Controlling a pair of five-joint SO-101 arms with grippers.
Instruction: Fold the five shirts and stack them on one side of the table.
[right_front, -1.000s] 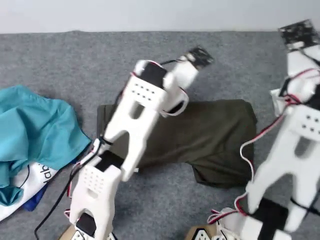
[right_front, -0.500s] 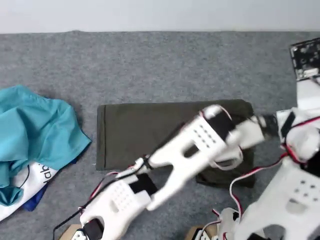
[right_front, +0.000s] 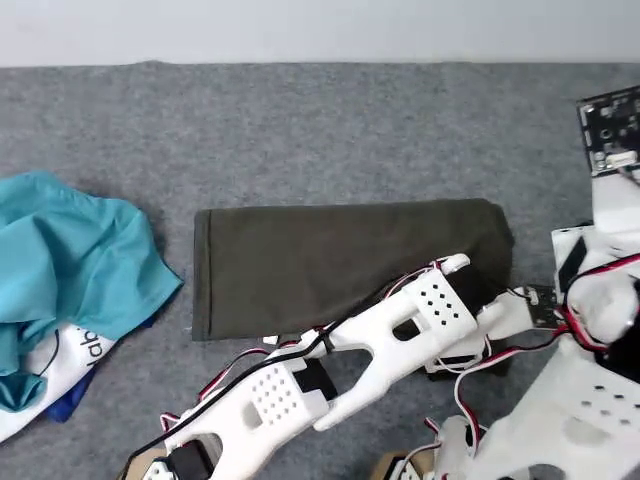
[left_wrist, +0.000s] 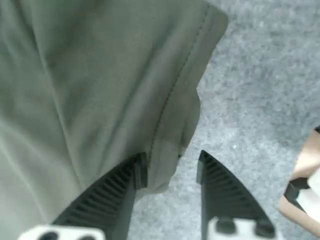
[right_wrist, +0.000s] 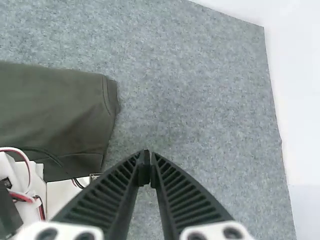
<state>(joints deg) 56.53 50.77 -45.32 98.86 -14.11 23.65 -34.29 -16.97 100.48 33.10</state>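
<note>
At near-right corner of the half-folded olive-green fabric shirt (right_front: 330, 260), mid grey felt surface (right_front: 350, 130), L hand (left_wrist: 171, 161) sits apart astride the hem, R hand (right_wrist: 147, 170) tips together, empty; risk: may pinch top layer only, fold spills.

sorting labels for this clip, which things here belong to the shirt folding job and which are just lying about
Job in hand:
olive shirt
teal shirt
white printed shirt
blue cloth under it
left tool, open at the olive shirt's corner

Lying about:
grey table cover
tan arm base
right tool, shut over bare cover
</note>
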